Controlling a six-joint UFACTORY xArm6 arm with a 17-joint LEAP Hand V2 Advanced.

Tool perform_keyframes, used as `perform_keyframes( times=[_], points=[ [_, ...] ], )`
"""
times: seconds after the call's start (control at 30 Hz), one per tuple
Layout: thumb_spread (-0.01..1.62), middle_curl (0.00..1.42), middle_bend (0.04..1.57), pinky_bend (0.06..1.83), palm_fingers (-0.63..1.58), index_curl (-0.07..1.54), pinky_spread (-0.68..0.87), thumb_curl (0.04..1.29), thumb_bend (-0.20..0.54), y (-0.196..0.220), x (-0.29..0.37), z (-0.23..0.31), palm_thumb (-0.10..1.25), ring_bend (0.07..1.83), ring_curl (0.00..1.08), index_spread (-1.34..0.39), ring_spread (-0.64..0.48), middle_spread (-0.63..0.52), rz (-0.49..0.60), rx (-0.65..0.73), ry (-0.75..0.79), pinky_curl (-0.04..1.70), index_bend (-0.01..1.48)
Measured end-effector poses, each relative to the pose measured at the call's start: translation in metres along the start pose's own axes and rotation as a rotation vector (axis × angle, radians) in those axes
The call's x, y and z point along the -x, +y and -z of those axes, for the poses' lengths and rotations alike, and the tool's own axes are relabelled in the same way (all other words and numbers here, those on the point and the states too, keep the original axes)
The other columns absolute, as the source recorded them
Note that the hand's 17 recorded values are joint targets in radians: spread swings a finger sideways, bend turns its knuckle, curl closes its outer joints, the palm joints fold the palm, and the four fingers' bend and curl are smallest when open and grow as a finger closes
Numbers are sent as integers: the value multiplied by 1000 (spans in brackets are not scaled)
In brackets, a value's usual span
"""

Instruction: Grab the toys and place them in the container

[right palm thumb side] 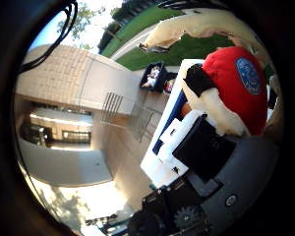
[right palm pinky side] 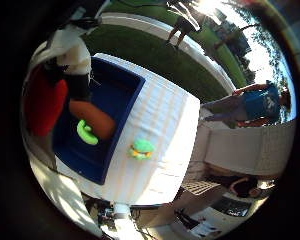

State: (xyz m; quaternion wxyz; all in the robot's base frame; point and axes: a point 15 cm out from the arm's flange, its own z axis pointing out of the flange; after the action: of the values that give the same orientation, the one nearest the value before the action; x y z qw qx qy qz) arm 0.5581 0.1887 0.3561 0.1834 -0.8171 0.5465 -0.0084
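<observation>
Hand (right palm thumb side: 206, 132) curls round red plush toy (right palm thumb side: 238, 86): soft, light, squashes; grip its middle. Blue container (right palm pinky side: 125, 120) below.

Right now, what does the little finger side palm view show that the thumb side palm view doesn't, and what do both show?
Only the little finger side view shows the inside of the dark blue plastic container, with an orange-brown oblong toy and a bright green curved toy lying in it, and a small green and yellow toy on the white table beside it. Only the thumb side view shows a black crate on the ground. Both show the red plush toy in the hand's fingers.
</observation>
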Motion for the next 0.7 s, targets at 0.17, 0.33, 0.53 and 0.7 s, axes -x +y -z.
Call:
perform_keyframes(
  times=[0.17,0.33,0.53,0.7],
  points=[
    [1199,995,1081,1470,890,15,190,593,-26,-33,-10,-68,873,1324,781,-893,-63,-173,-4,26,-1,720,957],
    [1197,856,756,1401,621,52,267,553,-33,-33,-20,-97,827,1177,701,-619,23,-118,-26,49,2,688,965],
    [1166,665,390,1298,38,81,390,505,-43,-20,-25,-97,745,992,591,-385,195,-30,-36,95,-4,632,798],
    [1140,511,184,1195,-150,80,464,455,-42,2,-32,-83,681,687,418,-423,284,37,-31,169,-21,528,565]
  ],
)
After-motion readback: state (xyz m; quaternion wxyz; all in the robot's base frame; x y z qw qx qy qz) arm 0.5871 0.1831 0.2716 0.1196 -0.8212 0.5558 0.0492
